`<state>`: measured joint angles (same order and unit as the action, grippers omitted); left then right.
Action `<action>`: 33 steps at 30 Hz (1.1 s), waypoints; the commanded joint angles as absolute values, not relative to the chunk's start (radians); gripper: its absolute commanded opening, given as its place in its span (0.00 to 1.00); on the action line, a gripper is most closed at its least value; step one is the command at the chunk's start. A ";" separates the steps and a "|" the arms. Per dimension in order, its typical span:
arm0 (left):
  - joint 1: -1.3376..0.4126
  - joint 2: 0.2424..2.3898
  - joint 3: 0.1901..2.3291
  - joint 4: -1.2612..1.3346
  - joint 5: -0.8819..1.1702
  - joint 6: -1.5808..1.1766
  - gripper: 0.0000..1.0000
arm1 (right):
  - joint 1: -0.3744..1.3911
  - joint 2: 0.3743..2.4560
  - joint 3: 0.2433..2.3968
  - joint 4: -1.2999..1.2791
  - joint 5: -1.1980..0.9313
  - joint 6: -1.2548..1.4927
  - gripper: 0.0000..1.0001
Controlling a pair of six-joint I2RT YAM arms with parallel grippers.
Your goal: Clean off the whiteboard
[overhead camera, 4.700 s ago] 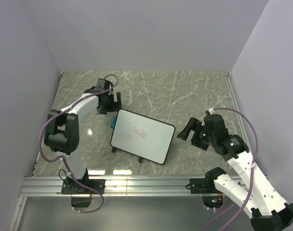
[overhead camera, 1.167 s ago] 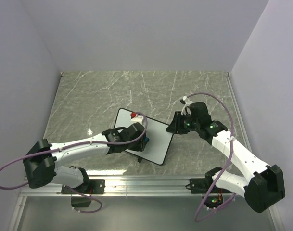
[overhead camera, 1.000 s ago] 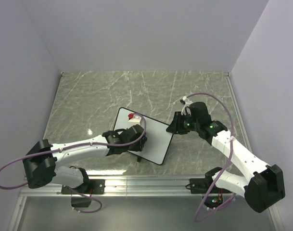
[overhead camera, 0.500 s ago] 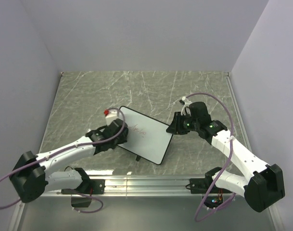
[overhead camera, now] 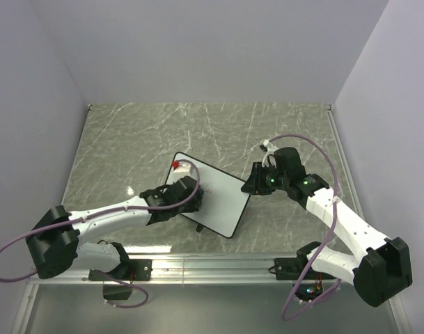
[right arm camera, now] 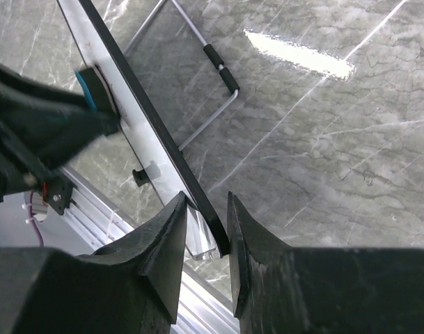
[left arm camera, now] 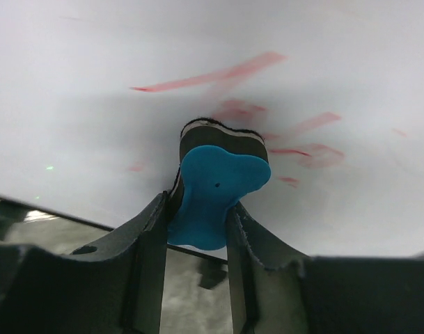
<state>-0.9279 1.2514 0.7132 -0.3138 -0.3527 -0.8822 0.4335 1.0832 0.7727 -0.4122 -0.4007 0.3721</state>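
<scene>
Marble table (overhead camera: 281, 132); whiteboard (overhead camera: 222, 198) smears (left arm camera: 229, 72) L-wrist only

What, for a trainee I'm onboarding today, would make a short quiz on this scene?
1. True or false: the left gripper holds a marker.
2. What is the right gripper clamped on? A) the whiteboard rim B) a cloth C) nothing
3. Fill in: the marks on the whiteboard are ___ in colour.

Key:
1. False. It holds a blue eraser pressed to the board.
2. A.
3. Red.
</scene>
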 commanded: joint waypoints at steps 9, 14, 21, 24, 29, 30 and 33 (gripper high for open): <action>-1.057 1.310 0.810 -0.115 -0.253 -0.810 0.00 | 0.433 1.094 0.801 -0.459 -0.328 0.342 0.19; -1.040 1.272 0.761 -0.222 -0.396 -0.850 0.00 | 0.433 1.097 0.807 -0.469 -0.324 0.336 0.18; -0.824 1.177 0.562 -0.274 -0.408 -0.940 0.00 | 0.433 1.103 0.815 -0.482 -0.321 0.327 0.18; -0.746 1.163 0.526 -0.308 -0.414 -0.997 0.00 | 0.433 1.114 0.827 -0.488 -0.321 0.321 0.17; -0.707 1.143 0.463 -0.224 -0.348 -1.008 0.00 | 0.433 1.123 0.838 -0.492 -0.324 0.316 0.17; -0.709 1.153 0.466 -0.209 -0.322 -0.994 0.00 | 0.433 1.127 0.838 -0.491 -0.325 0.316 0.17; -0.750 1.193 0.494 -0.141 -0.301 -0.963 0.00 | 0.433 1.129 0.844 -0.495 -0.325 0.313 0.17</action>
<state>-0.7193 1.1427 0.4881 -0.2073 -0.3447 -0.9817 0.4339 1.1107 0.8070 -0.4461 -0.3985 0.3458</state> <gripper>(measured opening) 0.376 0.319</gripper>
